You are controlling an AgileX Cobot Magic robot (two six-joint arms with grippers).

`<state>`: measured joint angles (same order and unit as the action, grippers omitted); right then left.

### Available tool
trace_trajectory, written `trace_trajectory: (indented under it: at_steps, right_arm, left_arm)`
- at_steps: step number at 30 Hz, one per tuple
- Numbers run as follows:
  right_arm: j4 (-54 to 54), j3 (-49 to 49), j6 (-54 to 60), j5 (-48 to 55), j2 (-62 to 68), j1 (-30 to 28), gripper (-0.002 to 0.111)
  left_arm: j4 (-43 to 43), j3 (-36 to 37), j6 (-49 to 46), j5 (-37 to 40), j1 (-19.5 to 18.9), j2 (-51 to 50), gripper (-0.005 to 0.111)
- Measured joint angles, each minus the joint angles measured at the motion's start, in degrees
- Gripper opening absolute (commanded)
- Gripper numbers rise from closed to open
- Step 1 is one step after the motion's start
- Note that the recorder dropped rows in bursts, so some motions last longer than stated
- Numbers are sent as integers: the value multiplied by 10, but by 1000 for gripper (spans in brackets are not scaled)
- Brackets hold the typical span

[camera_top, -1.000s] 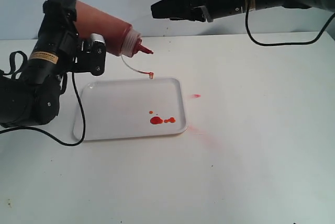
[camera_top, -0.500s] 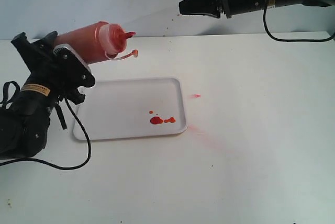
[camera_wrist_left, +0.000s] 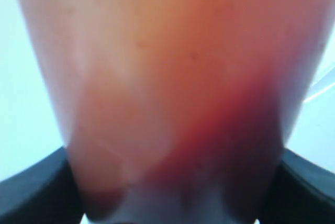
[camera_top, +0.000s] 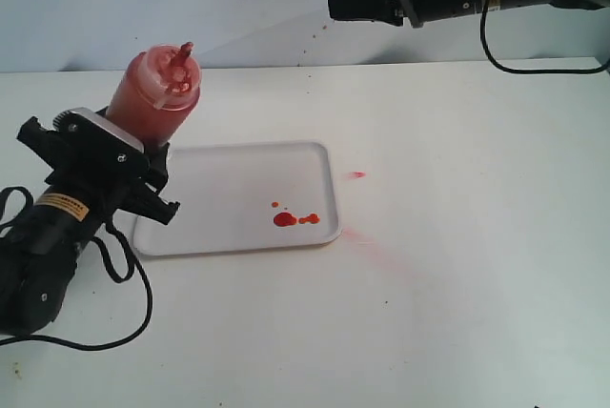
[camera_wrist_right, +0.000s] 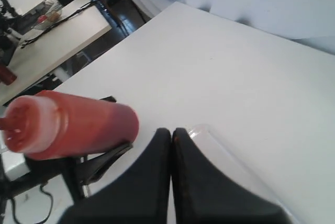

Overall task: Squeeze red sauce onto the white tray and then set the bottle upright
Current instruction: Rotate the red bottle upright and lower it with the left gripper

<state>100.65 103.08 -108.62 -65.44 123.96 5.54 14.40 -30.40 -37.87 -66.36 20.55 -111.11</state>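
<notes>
Orange-red plastic is what my left claw (camera_top: 129, 146) hugs: it is clenched around the low, dark end of the bottle (camera_top: 152, 95). In the left wrist view the bottle fills nearly everything, with a black finger (camera_wrist_left: 31, 195) on each side of it. The bottle is on the far left, just by the left edge of the white tray (camera_top: 210, 203). It looks lifted off the table (camera_top: 457, 294), but my claw hides its bottom, so I cannot be sure. Its long way runs up and down, but not straight. It leans, with the red nozzle (camera_top: 181, 53) on top, tipped a bit to the right.

I think the next move turns on that lean. I must tip the bottle till it is straight, then bring it down flat. My left claw is the one to do it, since it holds the bottle.

Going right, the tray rim is very near my claw, so I should not set the bottle half on it. The red sauce (camera_top: 284, 219) sits in small drops near the tray's front right corner, well apart from the bottle. Bare table lies behind the tray and in front of it.

Far right and up high, my right claw (camera_top: 338, 6) is squeezed closed on nothing, well away from it all.
</notes>
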Motion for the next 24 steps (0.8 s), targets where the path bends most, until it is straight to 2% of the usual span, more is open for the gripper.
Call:
trace_trajectory:
  at_steps: [11, 16, 20, 24]
  right_arm:
    - [-2, -24, 81, 141, -1, 0, 0]
    - [-2, -101, 165, 224, -1, 0, 0]
    - [-11, -159, 225, 233, -1, -2, 0]
    - [-80, -203, 298, 212, 0, -2, 0]
  left_arm:
    - [-125, 36, 195, 0, 0, 0, 0]
    - [-244, 36, 261, 0, 0, 0, 0]
    - [-325, 36, 305, 0, 1, 0, 0]
    - [-393, 36, 348, 0, 1, 0, 0]
